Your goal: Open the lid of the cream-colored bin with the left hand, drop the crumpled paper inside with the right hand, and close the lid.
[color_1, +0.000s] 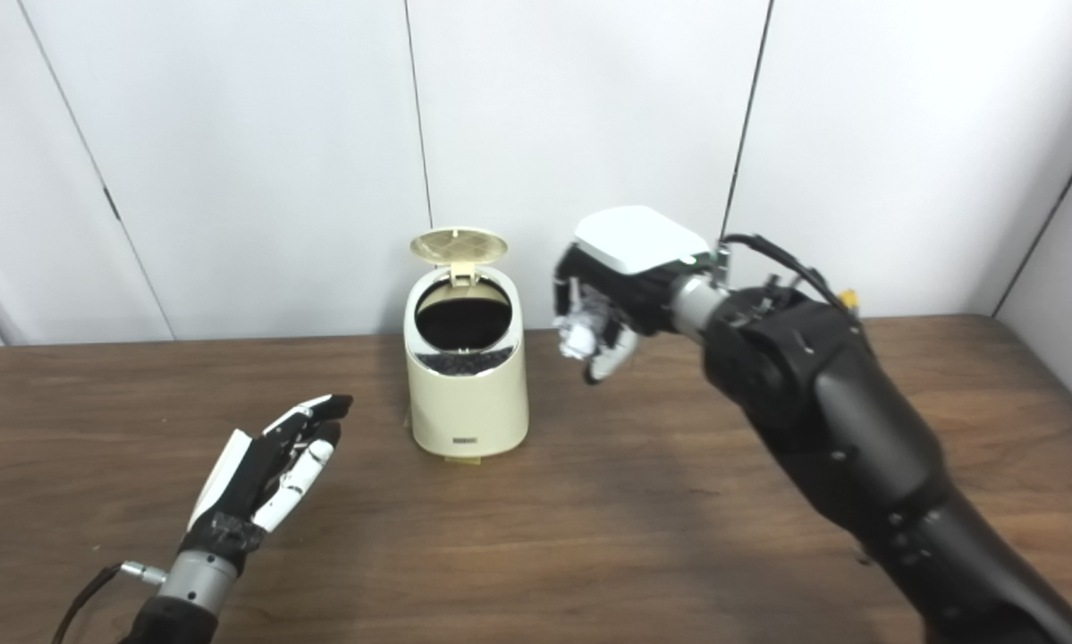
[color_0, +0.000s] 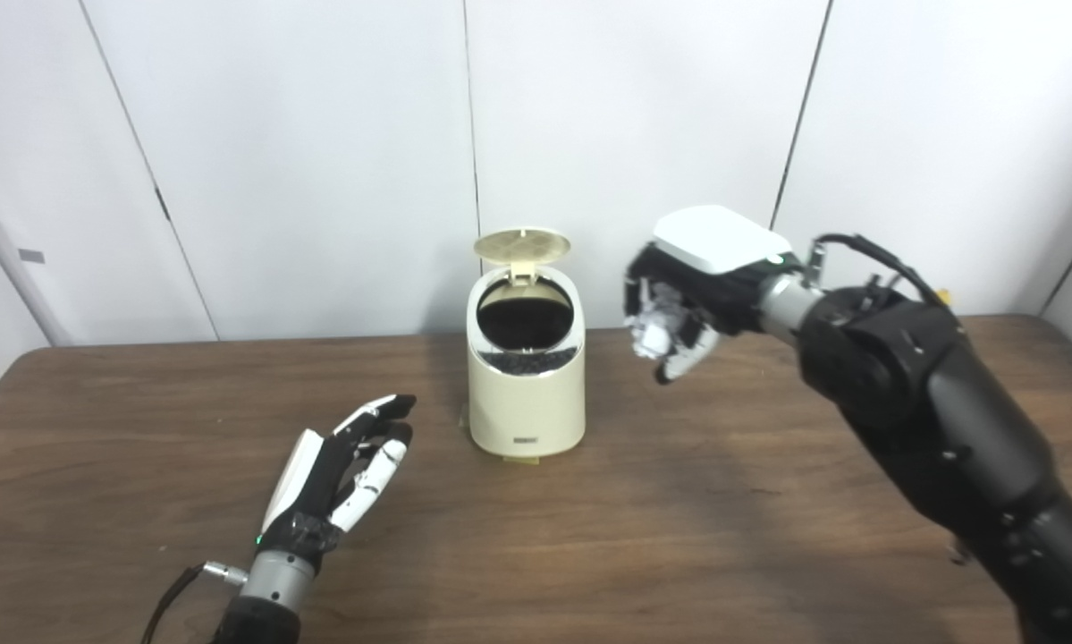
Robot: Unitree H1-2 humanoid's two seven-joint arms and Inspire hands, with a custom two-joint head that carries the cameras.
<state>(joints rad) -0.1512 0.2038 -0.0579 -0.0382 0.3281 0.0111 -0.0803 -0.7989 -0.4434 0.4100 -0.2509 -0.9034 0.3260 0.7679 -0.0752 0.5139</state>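
Crumpled paper (color_0: 654, 333) is sitting clamped in the right hand (color_0: 679, 309), raised just beside the cream-colored bin (color_0: 527, 376) to its right, not yet over the opening. Step one looks done — the lid (color_0: 521, 244) is standing upright, showing the dark inside. Left hand (color_0: 343, 465) is raised above the table (color_0: 679, 501) near the bin, fingers apart, holding nothing. Dropping and closing are remaining.

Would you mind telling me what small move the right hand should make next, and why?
Probably carry the right hand leftward until it is over the bin opening. The lid already stands open, the crumpled paper is held beside the bin rather than above it, and the left hand waits open.
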